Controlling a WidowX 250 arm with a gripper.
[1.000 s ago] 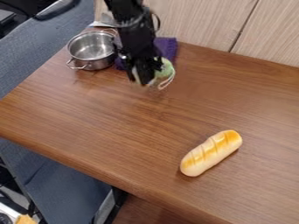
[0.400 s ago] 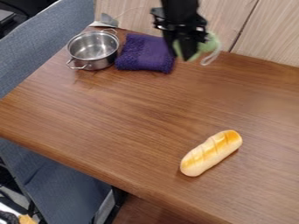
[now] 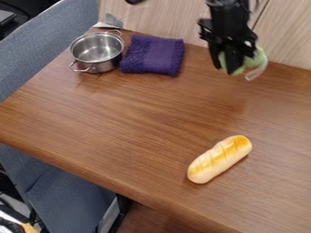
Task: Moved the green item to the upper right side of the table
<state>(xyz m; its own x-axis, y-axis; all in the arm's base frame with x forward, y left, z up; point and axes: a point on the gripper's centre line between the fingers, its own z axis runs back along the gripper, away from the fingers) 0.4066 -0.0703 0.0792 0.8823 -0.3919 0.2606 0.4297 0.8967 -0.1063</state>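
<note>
Evidently the fingers of the black gripper [image 3: 224, 67] are clamped on the green item [image 3: 257, 59], which shows between them and bulges out on their right in the view, a pale loop [image 3: 258, 73] hanging from it. The item's long axis I cannot tell, as the fingers cover much of it. What the coming move turns on is height: the item appears held above the upper right part of the table [image 3: 152, 113], near the wall panel [image 3: 176, 18], so the tabletop lies below the fingers, and the move likely calls for lowering, perhaps with a little more rightward shift. Set down too far back, it could bump the panel. Farther out, the purple cloth [image 3: 152, 54] and the metal pot [image 3: 97, 52] sit left of the gripper; the bread [image 3: 218, 159] lies well apart, toward the front.
</note>
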